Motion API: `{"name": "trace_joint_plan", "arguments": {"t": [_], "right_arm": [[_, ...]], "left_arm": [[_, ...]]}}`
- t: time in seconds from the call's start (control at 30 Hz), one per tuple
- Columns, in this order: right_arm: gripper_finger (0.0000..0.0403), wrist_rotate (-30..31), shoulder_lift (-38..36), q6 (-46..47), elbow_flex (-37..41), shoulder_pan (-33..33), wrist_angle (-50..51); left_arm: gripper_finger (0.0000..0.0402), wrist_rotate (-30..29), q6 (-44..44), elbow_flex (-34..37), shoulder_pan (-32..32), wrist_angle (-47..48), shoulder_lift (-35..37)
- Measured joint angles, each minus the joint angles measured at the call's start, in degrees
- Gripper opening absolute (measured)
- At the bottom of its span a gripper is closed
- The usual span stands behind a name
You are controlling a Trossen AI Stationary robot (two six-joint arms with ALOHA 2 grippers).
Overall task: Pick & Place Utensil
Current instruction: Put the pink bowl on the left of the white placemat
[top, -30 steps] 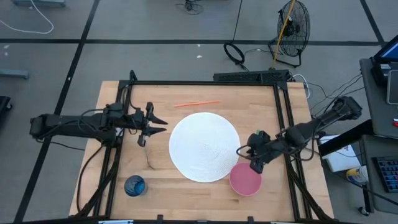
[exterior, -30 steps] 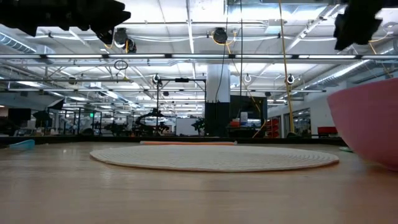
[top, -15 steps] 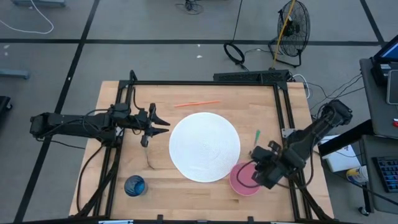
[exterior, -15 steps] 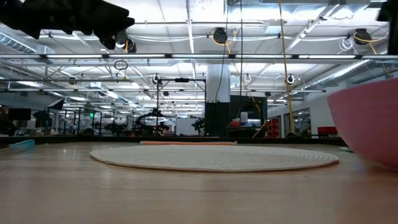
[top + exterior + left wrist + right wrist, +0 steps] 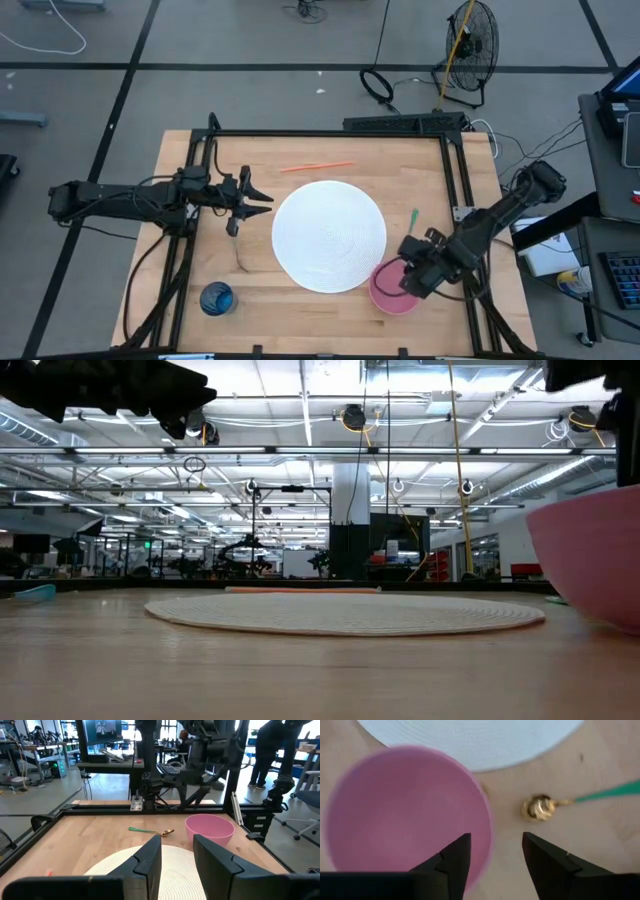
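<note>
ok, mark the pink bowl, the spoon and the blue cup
pink bowl [image 5: 405,815], right wrist view, inside.
spoon [image 5: 538,808], right wrist view, gold head.
blue cup [image 5: 216,298], high view, middle.

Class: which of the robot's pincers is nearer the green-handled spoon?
Right. The right pincer hovers over the pink bowl, just beside the spoon; the left pincer sits across the white mat.

Right gripper [image 5: 412,281] hovers seemingly over pink bowl [image 5: 392,289].
</note>
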State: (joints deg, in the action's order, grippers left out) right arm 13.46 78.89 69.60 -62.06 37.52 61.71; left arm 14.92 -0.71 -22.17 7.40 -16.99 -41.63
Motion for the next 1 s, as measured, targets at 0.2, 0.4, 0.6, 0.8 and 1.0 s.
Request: {"name": "trace_joint_plan", "arguments": {"t": [0.2, 0.4, 0.6, 0.8, 1.0], "right_arm": [[0.0200, -6.1, 0.0, 1.3, 2.1, -3.1, -0.2], [0.0195, -6.1, 0.0, 1.3, 3.9, -3.8, -2.1], [0.0184, -8.0, 0.0, 1.3, 8.0, -3.8, -8.8], [0.0170, -9.3, 0.0, 3.1, 11.4, -3.8, -11.6], [0.0137, -9.3, 0.0, 3.1, 11.7, -3.8, -11.6]], "left_arm": [[0.0118, 0.0, 0.0, 0.0, 0.0, 0.0, 0.0], [0.0118, 0.0, -1.0, 0.0, 0.0, 0.0, 0.0], [0.0118, 0.0, -2.1, 0.0, 0.0, 0.0, 0.0], [0.0118, 0.0, -2.4, 0.0, 0.0, 0.0, 0.0], [0.0118, 0.0, -2.5, 0.0, 0.0, 0.0, 0.0]]}}
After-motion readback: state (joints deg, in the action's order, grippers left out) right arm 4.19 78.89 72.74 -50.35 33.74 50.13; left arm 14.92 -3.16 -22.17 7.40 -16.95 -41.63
